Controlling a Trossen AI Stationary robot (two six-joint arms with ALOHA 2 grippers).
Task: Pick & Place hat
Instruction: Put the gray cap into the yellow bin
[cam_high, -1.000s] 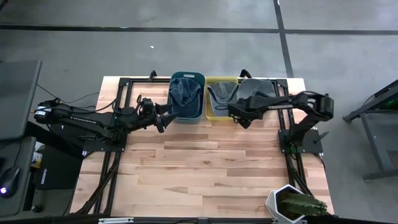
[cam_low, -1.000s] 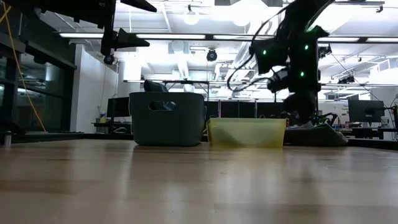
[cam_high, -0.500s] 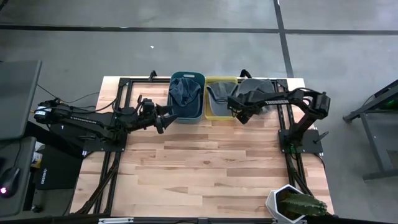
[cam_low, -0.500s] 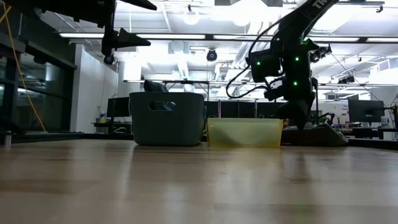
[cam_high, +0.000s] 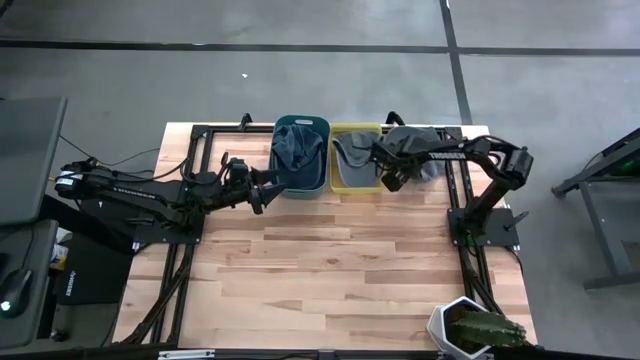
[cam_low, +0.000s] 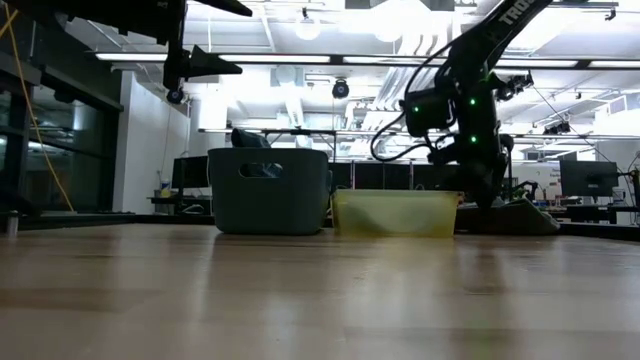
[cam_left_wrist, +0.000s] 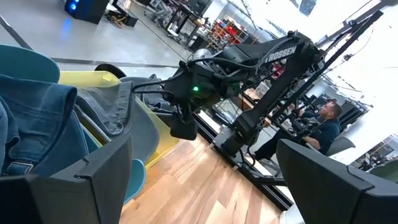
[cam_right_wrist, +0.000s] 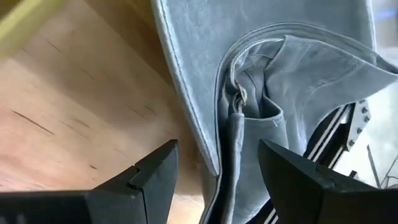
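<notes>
We look down on a grey concrete floor (cam_high: 300, 80) crossed by dark lines, with a light wooden table (cam_high: 330, 270) at centre frame. In the low view, bright ceiling lights (cam_low: 310, 30) fill the top, a white wall (cam_low: 150, 140) stands at left, and desks with monitors (cam_low: 585, 180) sit far right.

Right gripper (cam_right_wrist: 214, 180) fingers (cam_right_wrist: 149, 177) dark, jaws apart, nothing between. Directly beyond jaws: grey hat (cam_right_wrist: 280, 81), lying on wooden bench (cam_right_wrist: 68, 106). Hat brim edge curved, just beside bare wood. Strap with small metal buckle (cam_right_wrist: 238, 99) near hat middle. Yellow bin edge (cam_right_wrist: 25, 22) well apart from hat, across bench.
</notes>
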